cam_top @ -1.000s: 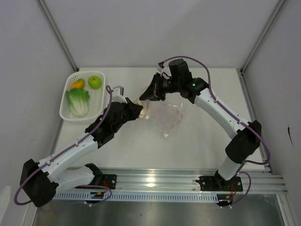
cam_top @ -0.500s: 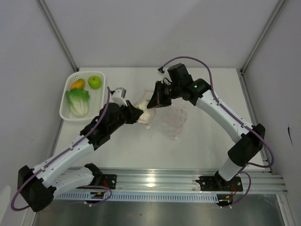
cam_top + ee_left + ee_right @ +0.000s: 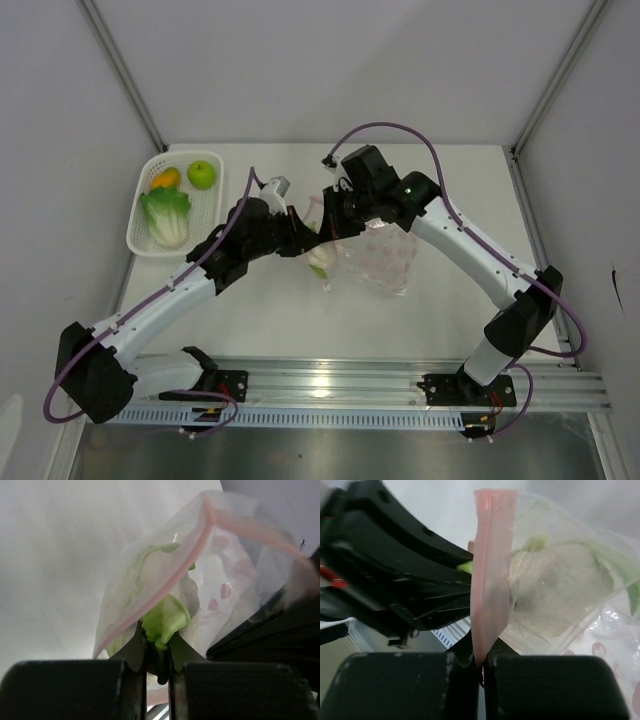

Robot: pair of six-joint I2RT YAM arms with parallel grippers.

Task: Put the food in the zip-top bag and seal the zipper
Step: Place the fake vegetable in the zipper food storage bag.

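Cauliflower piece (image 3: pixel 165 622) is going into the zip-top bag (image 3: pixel 385 260), in the middle of the top view. The left gripper (image 3: pixel 157 652) is pinching its green leaf and should be pushing slowly, deep past the zipper (image 3: pixel 490 555), before letting go. The right gripper (image 3: pixel 481 660) is pinching that pink zipper, holding the mouth up. The bag is looking clear and crinkly, food showing through
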